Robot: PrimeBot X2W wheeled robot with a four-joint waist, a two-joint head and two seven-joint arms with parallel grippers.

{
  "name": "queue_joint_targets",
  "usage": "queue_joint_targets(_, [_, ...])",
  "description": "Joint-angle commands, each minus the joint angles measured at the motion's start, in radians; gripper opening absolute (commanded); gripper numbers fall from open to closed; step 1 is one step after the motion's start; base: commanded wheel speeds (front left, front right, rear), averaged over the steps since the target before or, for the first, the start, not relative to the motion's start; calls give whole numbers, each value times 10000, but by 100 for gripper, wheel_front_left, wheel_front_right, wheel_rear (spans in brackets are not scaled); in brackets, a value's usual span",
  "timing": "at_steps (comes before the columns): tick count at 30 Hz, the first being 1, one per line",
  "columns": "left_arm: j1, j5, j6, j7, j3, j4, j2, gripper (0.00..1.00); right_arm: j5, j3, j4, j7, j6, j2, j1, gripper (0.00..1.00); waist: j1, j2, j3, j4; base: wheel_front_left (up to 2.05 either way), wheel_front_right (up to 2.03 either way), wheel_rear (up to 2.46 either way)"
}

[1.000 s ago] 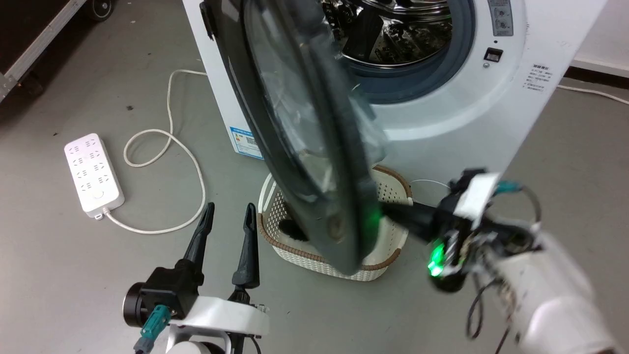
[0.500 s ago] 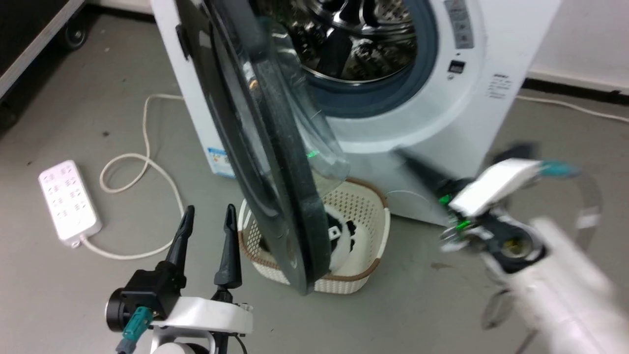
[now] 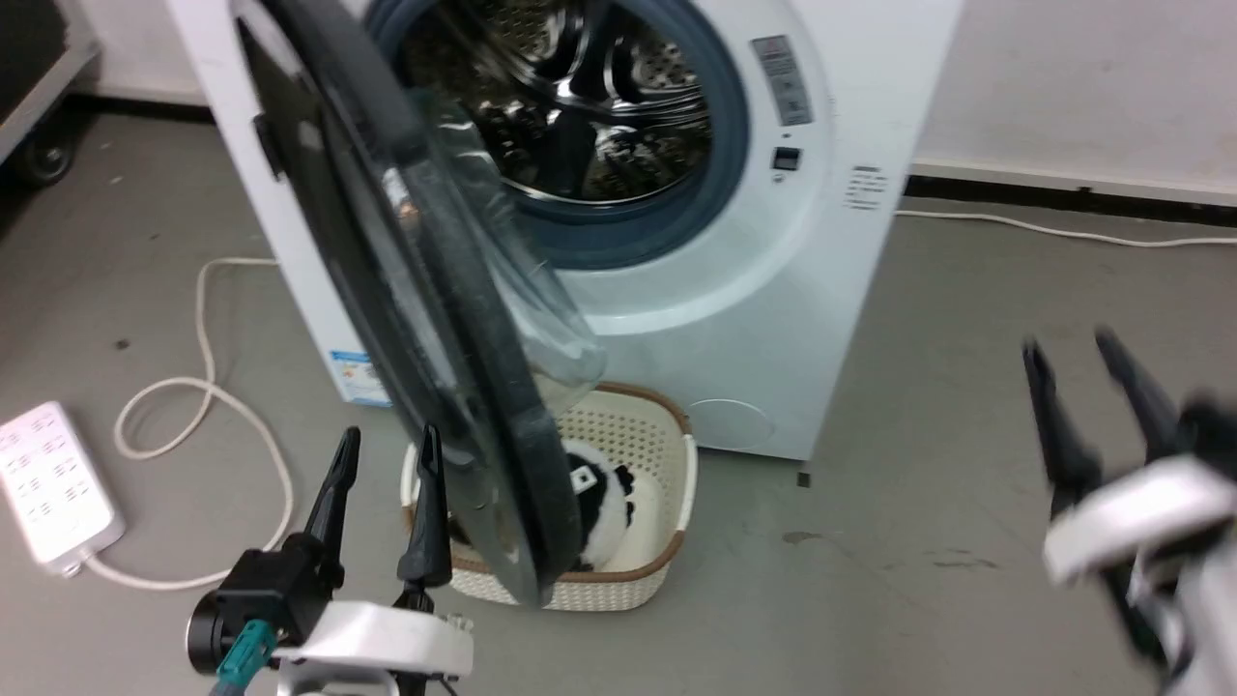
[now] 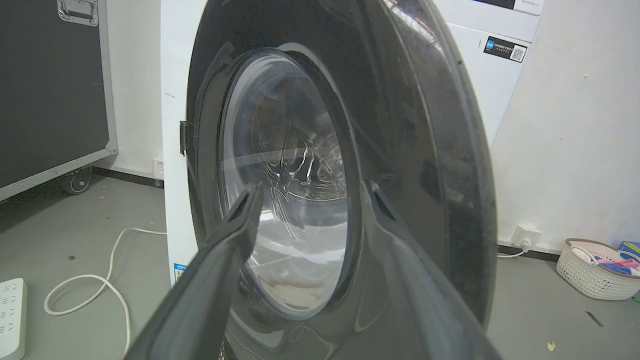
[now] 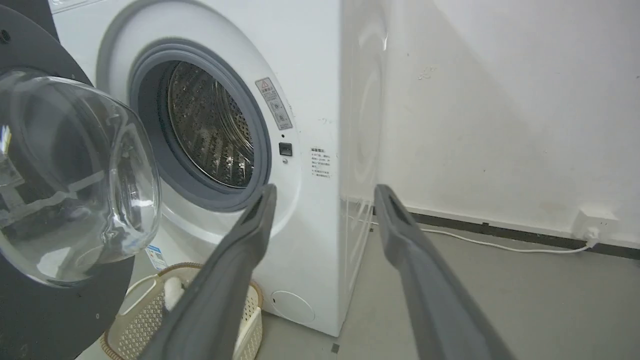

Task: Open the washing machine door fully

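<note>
Right claw (image 3: 1065,341) has drawn back from the door (image 3: 387,290) and is now well to its right.

On the floor at far left lies a power strip (image 3: 53,493). Left claw (image 3: 389,435) is spread and empty, close before the door's outer face. Hinged at the washer's (image 3: 773,319) left, the door stands swung out, its glass bowl facing the open drum and its lower rim over a basket (image 3: 667,464). The right claw is blurred, spread and holding nothing.
</note>
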Motion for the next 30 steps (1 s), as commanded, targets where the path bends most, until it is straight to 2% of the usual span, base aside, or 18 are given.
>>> queue_joint_targets(1, [207, 78, -72, -53, 55, 38, 14, 100, -725, -623, -537, -37, 10, 643, 880, 100, 1, -1, -64, -160, 0, 0, 0])
queue_joint_targets(4, [348, 236, -99, -53, 155, 205, 15, 100, -2448, -1866, -1955, -39, 10, 1874, 2412, 100, 1, -1, -114, -323, 0, 0, 0])
queue_joint_targets(6, [445, 456, -146, -53, 190, 335, 39, 100, -3329, -2205, -2809, -39, 10, 2579, 3257, 100, 1, -1, -141, -411, 0, 0, 0])
queue_joint_targets(8, [516, 612, -180, -53, 221, 438, 43, 100, -3742, -2448, -3311, -40, 10, 3048, 3963, 100, 1, -1, -163, -481, 0, 0, 0])
queue_joint_targets(12, [633, 956, -230, -53, 218, 628, 95, 100, -4032, -2508, -3656, -40, 10, 3346, 4808, 100, 1, -1, -164, -565, 0, 0, 0])
queue_joint_targets(13, [717, 1252, -214, -53, 224, 763, 135, 100, -3745, -2438, -3766, -40, 10, 3388, 5028, 100, 1, -1, -155, -632, 0, 0, 0])
queue_joint_targets(18, [785, 1414, -162, -53, 249, 839, 121, 100, -3437, -2249, -3884, -41, 10, 3392, 4996, 100, 1, -1, -124, -655, 0, 0, 0])
queue_joint_targets(19, [785, 1401, -181, -53, 250, 864, 117, 0, -3405, -2223, -3884, -41, 10, 3392, 4989, 100, 1, -1, -121, -649, 0, 0, 0])
queue_joint_targets(25, [709, 1348, -206, -53, 347, 422, 84, 0, -3337, -2188, -3823, -41, 10, 3393, 4937, 100, 1, -1, -115, -582, 0, 0, 0])
queue_joint_targets(30, [356, 674, -134, -53, 1089, -1000, 38, 0, -3096, -2231, -3811, -41, 10, 3394, 4881, 100, 1, -1, -106, -571, 0, 0, 0])
